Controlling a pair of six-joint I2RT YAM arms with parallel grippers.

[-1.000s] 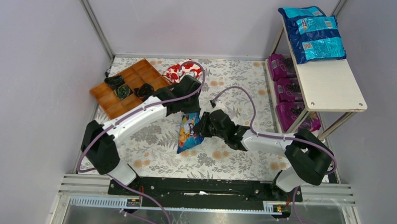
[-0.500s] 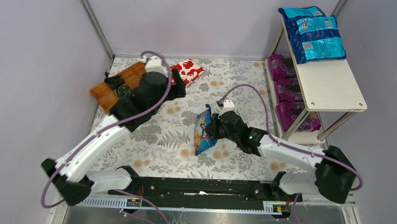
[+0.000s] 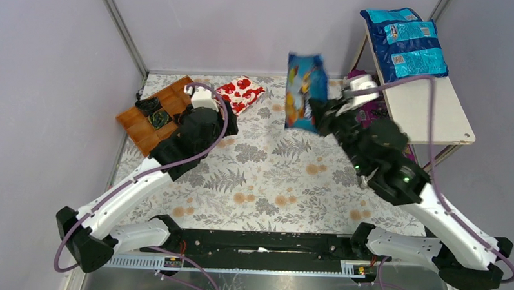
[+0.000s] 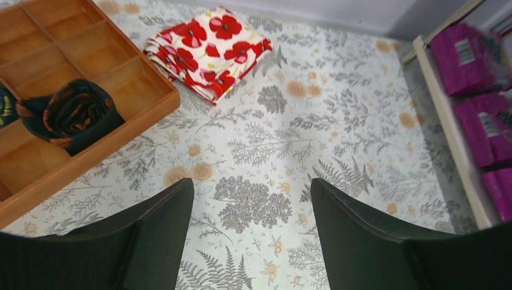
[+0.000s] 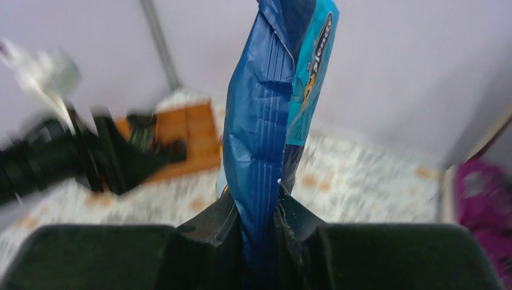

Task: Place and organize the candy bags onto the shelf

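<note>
The right end effector (image 3: 318,110) is closed on a blue candy bag (image 3: 305,88) and holds it up in the air, just beside the shelf (image 3: 430,106), on the side of the shelf that faces the middle of the tabletop (image 3: 272,178). In the right wrist view the two fingers press the lower edge of this bag, and the bag stands upright above them. It does not touch the shelf.

On the top board of the shelf, at its far end, some blue bags (image 3: 406,44) lie one overlapping the other. The near part of this board is bare. On the lower board there are purple bags (image 4: 468,60) in a row.

The left end effector (image 4: 250,193) is open, its fingers wide apart with nothing between them. It hangs over the tabletop, well apart from the shelf. Farther still from the shelf is a wooden tray (image 4: 60,36) with dark wrapped pieces (image 4: 72,115) in several compartments. A packet with red flowers (image 3: 241,93) lies just beside the tray, on the side toward the shelf.
</note>
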